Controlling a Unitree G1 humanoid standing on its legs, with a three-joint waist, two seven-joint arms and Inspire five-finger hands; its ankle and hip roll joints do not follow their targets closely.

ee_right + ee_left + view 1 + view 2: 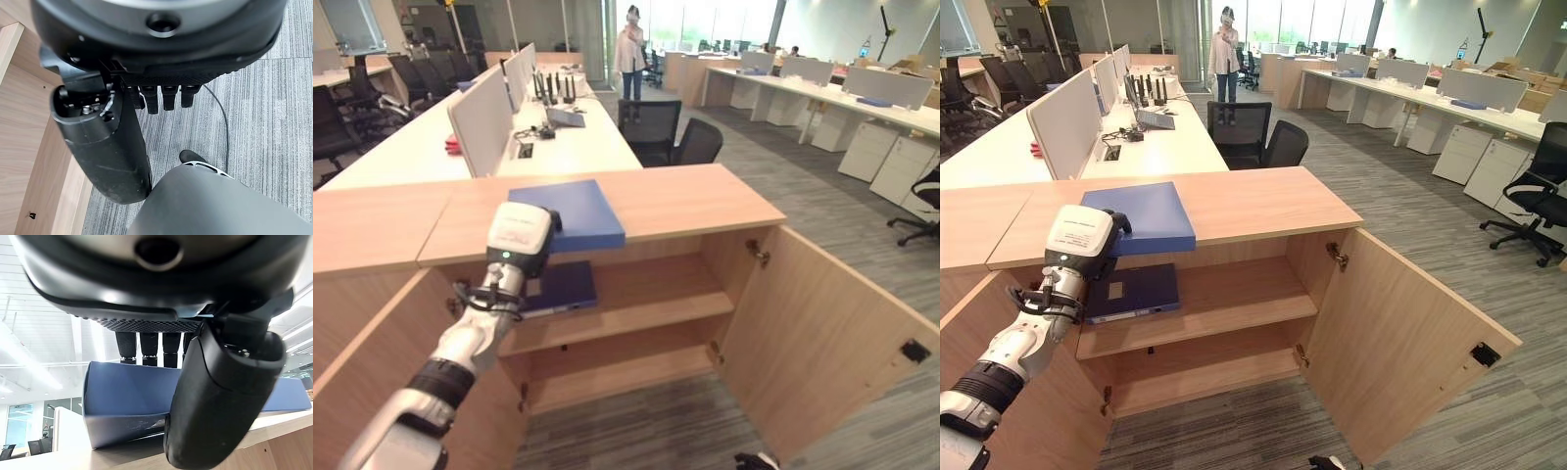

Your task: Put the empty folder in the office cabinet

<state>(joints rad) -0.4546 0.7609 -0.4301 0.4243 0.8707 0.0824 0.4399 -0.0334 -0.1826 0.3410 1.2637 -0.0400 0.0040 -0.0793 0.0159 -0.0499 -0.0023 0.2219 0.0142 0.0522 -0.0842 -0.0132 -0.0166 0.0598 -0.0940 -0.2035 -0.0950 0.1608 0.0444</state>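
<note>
A blue folder [576, 211] lies flat on the top of the wooden office cabinet [695, 201], its near corner hanging over the front edge. My left hand [519, 238] is at the folder's near left end. In the left wrist view its fingers [149, 348] reach over the top of the blue folder [127, 396] and the thumb [220, 396] stands against its front face, pinching it. A darker blue folder [563, 287] lies on the upper shelf [651, 294] inside. My right hand [107, 147] hangs relaxed over the carpet beside the cabinet.
Both cabinet doors stand open: the right door [822, 333] swings out far over the carpet, and the left door [372, 362] is under my left arm. The lower shelf [617, 367] is bare. Desks with dividers [484, 122], black chairs [651, 127] and a standing person [630, 54] lie beyond.
</note>
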